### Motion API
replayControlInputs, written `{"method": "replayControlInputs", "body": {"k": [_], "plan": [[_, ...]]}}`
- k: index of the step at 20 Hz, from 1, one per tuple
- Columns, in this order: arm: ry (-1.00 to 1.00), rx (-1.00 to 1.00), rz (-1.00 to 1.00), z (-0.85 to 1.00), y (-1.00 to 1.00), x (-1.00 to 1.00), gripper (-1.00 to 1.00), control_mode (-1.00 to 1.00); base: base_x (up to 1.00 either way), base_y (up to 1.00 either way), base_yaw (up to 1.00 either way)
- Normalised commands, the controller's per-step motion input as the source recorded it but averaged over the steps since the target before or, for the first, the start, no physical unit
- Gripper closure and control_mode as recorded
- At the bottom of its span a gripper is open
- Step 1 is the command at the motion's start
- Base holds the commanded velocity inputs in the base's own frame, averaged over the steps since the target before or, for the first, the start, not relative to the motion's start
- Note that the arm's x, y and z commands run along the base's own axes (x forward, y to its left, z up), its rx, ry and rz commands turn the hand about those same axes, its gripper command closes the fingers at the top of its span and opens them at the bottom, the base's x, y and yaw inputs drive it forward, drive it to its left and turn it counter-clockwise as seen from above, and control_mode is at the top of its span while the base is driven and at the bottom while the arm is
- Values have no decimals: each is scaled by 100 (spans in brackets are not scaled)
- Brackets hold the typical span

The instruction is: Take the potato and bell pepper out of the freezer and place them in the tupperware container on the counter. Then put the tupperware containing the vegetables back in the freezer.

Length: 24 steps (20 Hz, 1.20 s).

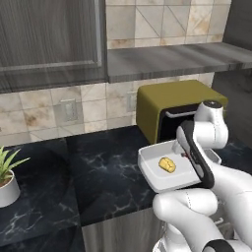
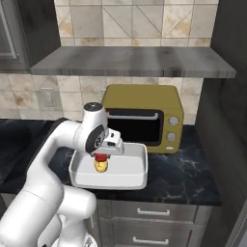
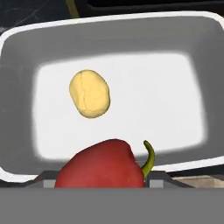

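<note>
Above tupperware container (image 3: pixel 205 48) — bell pepper (image 3: pixel 103 165) gripped.

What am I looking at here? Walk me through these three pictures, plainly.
It is a white robot arm working at a black marble counter in a simulated kitchen. Two pictures come from cameras behind the arm, to its left and right. The third looks along its pincer.

On the counter sit an olive oven, a potted plant and a white tupperware container. A yellow potato lies inside the container.

The pincer holds a red bell pepper just above the container, beside the potato. It has not let go yet.
</note>
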Motion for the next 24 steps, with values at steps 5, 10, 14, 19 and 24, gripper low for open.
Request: {"method": "replayControlInputs", "body": {"k": [5, 10, 14, 19, 24], "plan": [[9, -1, 0, -46, -4, 44, 100, -100, 0, 0, 0], [9, 0, 0, -38, -6, 41, 100, -100, 0, 0, 0], [11, 0, 0, -30, -17, 39, 100, -100, 0, 0, 0], [11, 0, 0, -27, -12, 26, -100, -100, 0, 0, 0], [5, 0, 1, -4, 0, 5, -100, -100, 0, 0, 0]]}}
